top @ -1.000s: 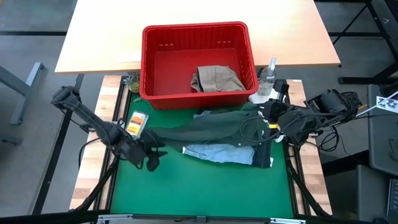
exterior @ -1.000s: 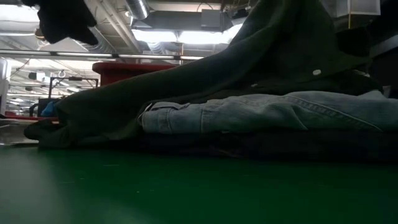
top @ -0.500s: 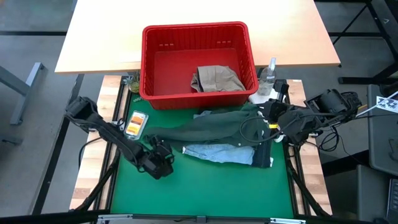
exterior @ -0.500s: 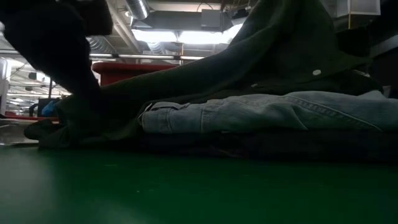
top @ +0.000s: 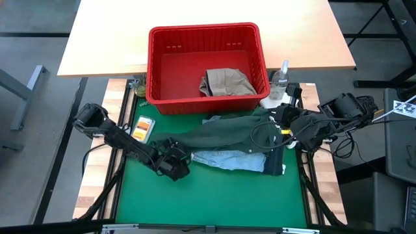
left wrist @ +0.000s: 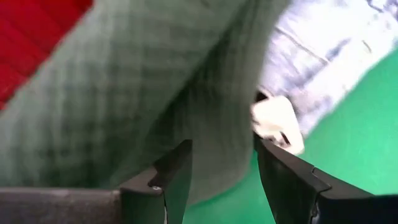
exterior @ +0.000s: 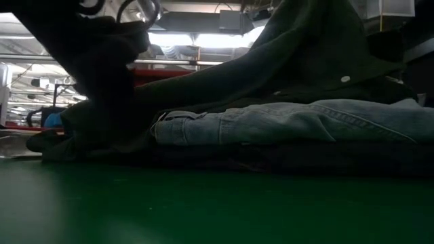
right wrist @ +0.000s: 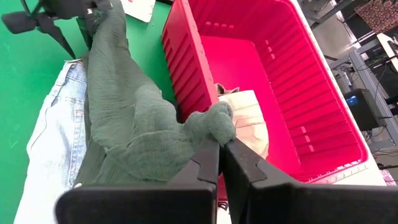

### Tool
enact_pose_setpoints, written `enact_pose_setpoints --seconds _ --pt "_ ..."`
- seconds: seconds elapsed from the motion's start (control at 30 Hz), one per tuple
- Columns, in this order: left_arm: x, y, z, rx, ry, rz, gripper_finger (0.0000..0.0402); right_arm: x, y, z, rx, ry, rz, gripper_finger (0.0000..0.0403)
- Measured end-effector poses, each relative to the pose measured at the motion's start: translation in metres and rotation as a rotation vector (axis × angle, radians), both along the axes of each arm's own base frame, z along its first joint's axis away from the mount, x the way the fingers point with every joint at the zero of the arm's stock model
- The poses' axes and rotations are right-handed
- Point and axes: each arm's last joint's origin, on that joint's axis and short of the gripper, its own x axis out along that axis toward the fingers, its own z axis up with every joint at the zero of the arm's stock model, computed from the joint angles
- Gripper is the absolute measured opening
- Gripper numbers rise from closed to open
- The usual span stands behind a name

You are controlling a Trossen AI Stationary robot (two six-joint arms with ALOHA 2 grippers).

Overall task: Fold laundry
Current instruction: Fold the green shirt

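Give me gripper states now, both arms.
Left gripper: open, fingers at the free end of the olive green garment, not gripping it.
Right gripper: shut on the olive green garment's other end.

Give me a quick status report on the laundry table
Right gripper shut on the green garment, holding one end up. Left gripper open at its other end. Light jeans underneath. Nothing in the way.

Red plastic basket (top: 260,62) at the far edge of the green mat (top: 214,195), straddling onto the pale wooden tabletop (top: 104,39) behind. Clear spray bottle (top: 281,79) upright just beside the basket's right wall, near the mat's far right corner. Small card with orange and yellow print (top: 142,128) flat near the mat's left edge, toward the far left corner. Ceiling lights and ducts (exterior: 196,30) beyond, across the room.
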Motion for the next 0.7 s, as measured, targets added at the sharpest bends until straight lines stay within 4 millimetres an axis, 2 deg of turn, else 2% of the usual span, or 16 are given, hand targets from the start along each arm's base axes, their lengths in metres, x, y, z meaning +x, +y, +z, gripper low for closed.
enact_pose_setpoints --seconds 0.13,0.47,0.57,0.7 --pt "0.004 0.005 -0.003 -0.005 0.003 0.020 0.0174 0.000 0.000 0.000 0.000 0.000 0.000 0.0007" --pt "0.011 0.002 -0.022 -0.018 0.025 0.025 0.0172 0.000 0.000 0.000 0.000 0.000 0.000 0.0007" --pt "0.011 0.003 -0.024 -0.014 0.034 0.029 0.0152 0.000 0.000 0.000 0.000 0.000 0.000 0.0007" --pt "0.011 0.003 -0.024 -0.014 0.040 0.024 0.0091 0.000 0.000 0.000 0.000 0.000 0.000 0.0007"
